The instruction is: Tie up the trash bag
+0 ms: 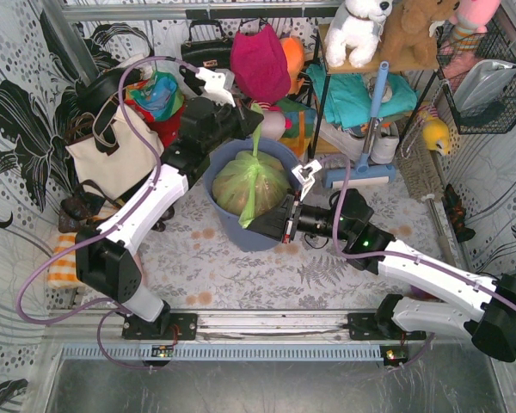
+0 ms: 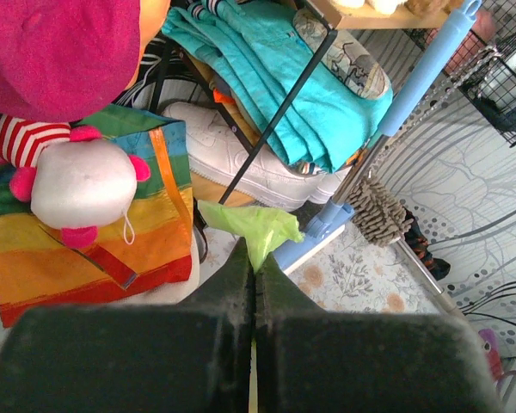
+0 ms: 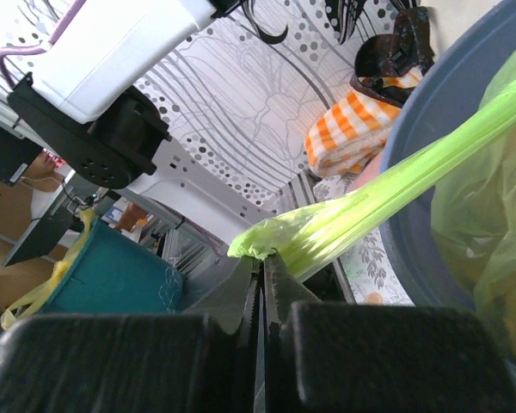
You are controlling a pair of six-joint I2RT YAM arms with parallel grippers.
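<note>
**Trash bag in bin, held at two drawn-out flaps**

Showing one trash bag (image 1: 251,182): translucent, light green, thin and creased, with crumpled tan paper visible through the film. Seated inside one blue-grey round bin (image 1: 241,231), filling its mouth, on the patterned counter (image 1: 241,275) between the two arms. Containers, in order: bin holding bag, bag holding paper.

Gathered at the top into two twisted flaps. One drawn away toward the far side of the bin; the other drawn down over the near rim.

Two end effectors counted, one per flap. On the far flap, the left end effector (image 1: 254,127), pinched shut on the plastic, with a crumpled green tuft standing out beyond the tips in the left wrist view. On the near flap, the right end effector (image 1: 262,225), likewise clamped tight on the film, with a taut green strip stretching from the tips back across the bin wall in the right wrist view.
</note>
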